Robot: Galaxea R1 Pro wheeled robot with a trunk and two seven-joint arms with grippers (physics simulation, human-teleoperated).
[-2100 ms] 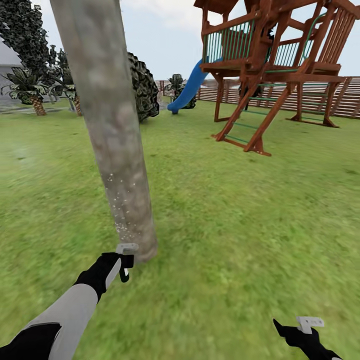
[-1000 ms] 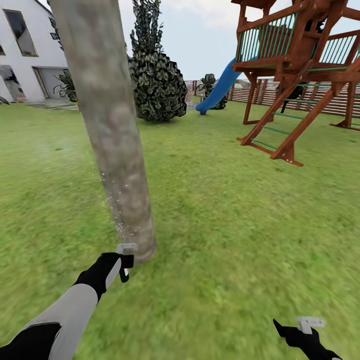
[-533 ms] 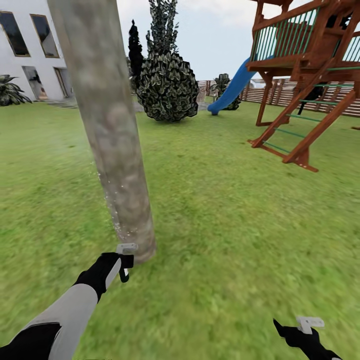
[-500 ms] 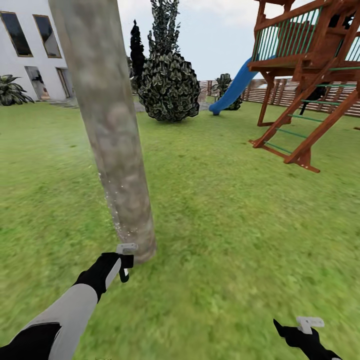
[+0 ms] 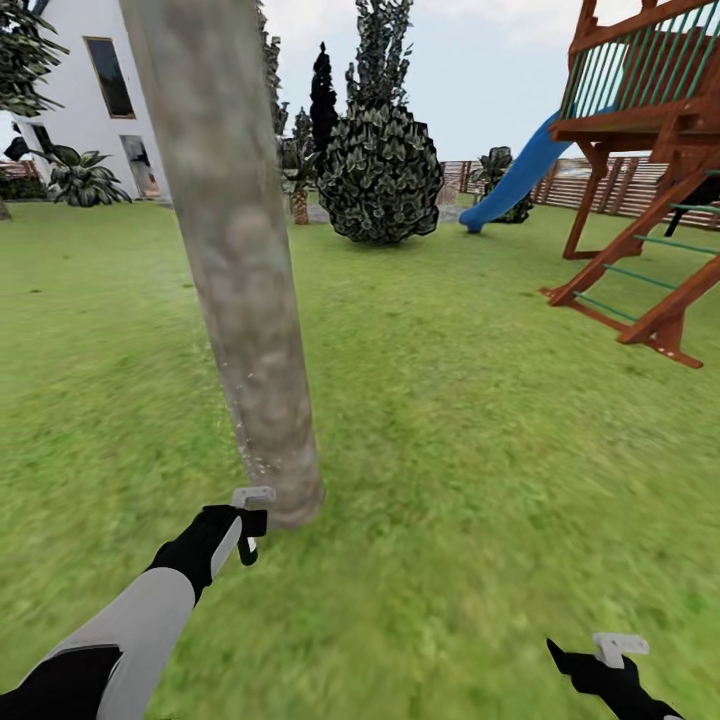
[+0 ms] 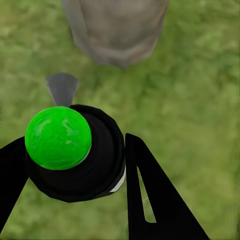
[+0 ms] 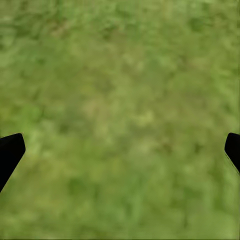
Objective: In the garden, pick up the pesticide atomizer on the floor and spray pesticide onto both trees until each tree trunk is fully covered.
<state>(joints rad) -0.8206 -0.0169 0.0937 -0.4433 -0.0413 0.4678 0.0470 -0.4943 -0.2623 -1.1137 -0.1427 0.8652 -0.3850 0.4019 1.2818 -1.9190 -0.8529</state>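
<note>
The left gripper [image 6: 75, 165] is clamped around the pesticide atomizer [image 6: 75, 152], nozzle aimed at the tree trunk [image 5: 245, 300] base, while the right gripper [image 7: 120, 150] hangs spread and empty; next, probably raise the spray over unsprayed bark.

- The tree trunk [image 5: 235, 250] is rising from the grass [image 5: 460, 420] left of centre, leaning.
- The left gripper [image 5: 250, 525] is sitting just before its base, with the pesticide atomizer [image 6: 75, 152] sitting between its fingers.
- A bush [image 5: 380, 175] is standing behind; a play tower [image 5: 650, 150] is standing far right.
- The right gripper [image 5: 600, 660] is hanging over grass, low right.
</note>
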